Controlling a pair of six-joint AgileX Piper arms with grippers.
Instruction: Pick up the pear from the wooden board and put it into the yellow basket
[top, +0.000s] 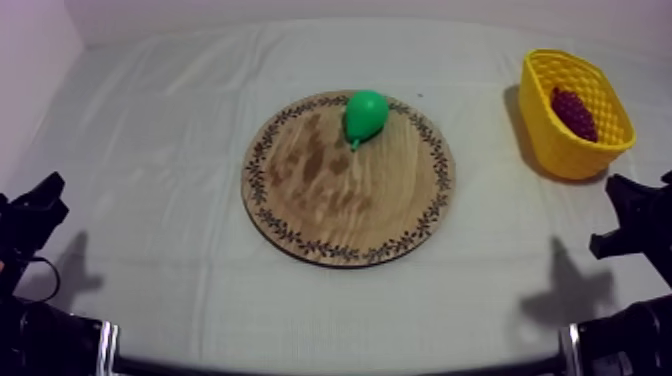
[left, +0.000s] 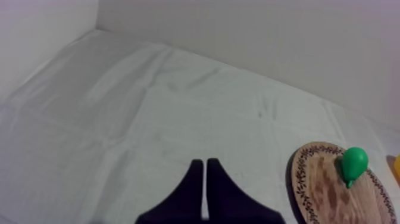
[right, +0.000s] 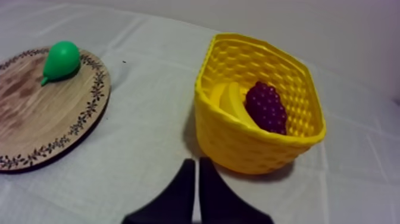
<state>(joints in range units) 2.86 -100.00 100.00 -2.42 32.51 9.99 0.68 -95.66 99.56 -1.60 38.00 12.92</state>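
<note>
A green pear (top: 365, 115) lies on the far part of the round wooden board (top: 340, 215), its stem end toward the board's middle. The yellow basket (top: 603, 100) stands at the table's far right and holds a bunch of dark grapes (top: 574, 112). My left gripper (top: 40, 205) rests low at the left edge, well away from the board, and my right gripper (top: 625, 215) hangs well above the table at the right, just in front of the basket. In the left wrist view my own fingers (left: 205, 173) lie together as a narrow wedge, shut on nothing, with the pear (left: 354, 164) far off. My right fingers (right: 196, 173) are likewise shut on nothing before the basket (right: 238, 140).
Inside the basket a banana (right: 229, 101) lies beside the grapes (right: 266, 107). Bare cloth spreads all round the board (right: 41, 113). A pale wall (left: 268, 36) closes the table's far side and another runs along its left.
</note>
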